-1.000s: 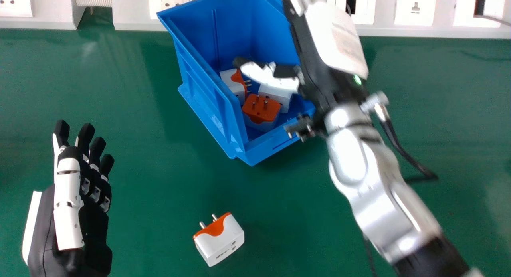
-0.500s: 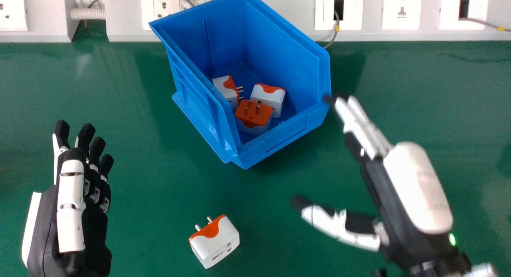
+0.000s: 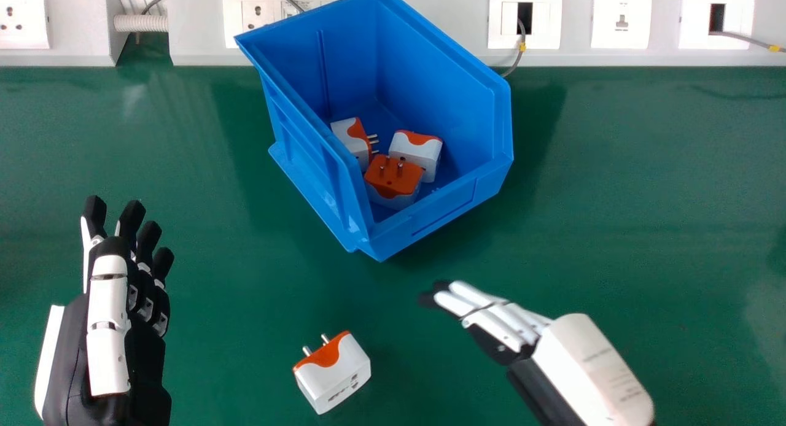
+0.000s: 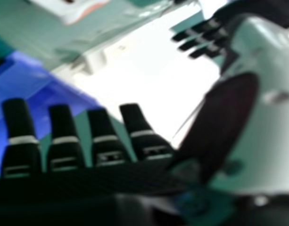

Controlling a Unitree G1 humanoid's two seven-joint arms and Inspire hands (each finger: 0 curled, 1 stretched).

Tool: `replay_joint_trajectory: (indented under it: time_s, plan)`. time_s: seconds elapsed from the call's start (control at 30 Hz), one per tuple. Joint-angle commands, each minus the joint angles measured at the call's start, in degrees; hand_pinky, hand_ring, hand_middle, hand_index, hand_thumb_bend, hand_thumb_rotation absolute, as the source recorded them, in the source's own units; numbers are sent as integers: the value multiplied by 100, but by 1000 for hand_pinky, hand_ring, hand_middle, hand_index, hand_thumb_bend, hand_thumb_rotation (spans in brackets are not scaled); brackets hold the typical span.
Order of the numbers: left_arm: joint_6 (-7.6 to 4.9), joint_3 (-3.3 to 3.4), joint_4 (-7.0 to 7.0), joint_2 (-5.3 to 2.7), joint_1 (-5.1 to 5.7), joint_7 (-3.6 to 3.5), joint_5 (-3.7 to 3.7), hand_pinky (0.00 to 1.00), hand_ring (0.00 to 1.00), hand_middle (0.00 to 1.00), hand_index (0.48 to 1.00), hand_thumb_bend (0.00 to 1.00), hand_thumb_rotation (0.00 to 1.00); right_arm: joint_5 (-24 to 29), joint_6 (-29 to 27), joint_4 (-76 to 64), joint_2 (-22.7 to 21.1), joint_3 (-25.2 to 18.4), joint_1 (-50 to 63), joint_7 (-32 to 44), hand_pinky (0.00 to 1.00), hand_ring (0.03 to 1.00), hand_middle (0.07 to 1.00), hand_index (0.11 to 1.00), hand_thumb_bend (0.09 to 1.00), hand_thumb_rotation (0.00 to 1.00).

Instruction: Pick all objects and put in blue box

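Note:
In the head view a white and orange adapter lies on the green table, pins up and to the left. Three more adapters rest inside the blue box. To the right of the loose adapter is my right hand, open and empty, its straight fingers pointing toward the area between adapter and box. In the right hand view my right hand has its fingers extended and apart from the thumb. My left hand stays at the left of the head view, open and holding nothing.
A white trunking strip with sockets runs along the table's back edge, close behind the box. Grey cables hang from it. Bare green table lies right of the box.
My right hand has left the box, moving right and toward the near side, then swung back left, nearer the loose adapter. The left hand has hardly moved. The adapters in the box are uncovered.

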Motion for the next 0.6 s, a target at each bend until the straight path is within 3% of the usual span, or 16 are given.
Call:
replay_joint_trajectory:
  time_s: [0.0, 0.1, 0.17, 0.23, 0.27, 0.33, 0.43, 0.53, 0.57]
  plan:
    - [-77, 41, -82, 61, -22, -21, -73, 1000, 1000, 1000, 991, 168, 955, -73, -220, 65, 64, 155, -251, 52, 647, 785, 837, 824, 494, 573]
    - [-86, 56, -66, 75, -34, -35, -89, 1000, 1000, 1000, 992, 163, 963, -203, -300, 253, 177, 353, -555, 81, 642, 779, 827, 814, 490, 552]
    - [-106, 55, -70, 93, -24, -27, -35, 1000, 1000, 1000, 991, 164, 965, -270, -316, 373, 254, 485, -778, 167, 639, 775, 823, 809, 487, 554]
    - [-100, 55, -81, 87, -14, -26, -68, 1000, 1000, 1000, 991, 165, 969, -350, -347, 507, 309, 606, -1007, 226, 639, 770, 817, 802, 481, 570]
    - [-107, 54, -84, 92, -9, -26, -58, 1000, 1000, 1000, 991, 165, 970, -377, -363, 571, 327, 661, -1118, 258, 637, 767, 814, 799, 479, 581]
    - [-114, 51, -104, 107, 8, 12, 33, 1000, 1000, 1000, 990, 166, 970, -500, -374, 683, 337, 778, -1395, 363, 636, 766, 812, 797, 475, 594]
    - [-148, 56, -117, 106, 19, 15, 65, 1000, 1000, 1000, 991, 169, 977, -610, -388, 855, 366, 931, -1812, 527, 636, 765, 811, 797, 462, 616]
    - [-99, 53, -165, 103, 52, 32, 51, 1000, 1000, 1000, 990, 171, 985, -677, -373, 1024, 422, 1055, -2210, 703, 640, 771, 819, 807, 451, 622]
    - [-80, 52, -181, 101, 62, 24, 14, 1000, 1000, 1000, 989, 174, 984, -761, -385, 1097, 444, 1090, -2355, 671, 646, 777, 827, 815, 448, 620]
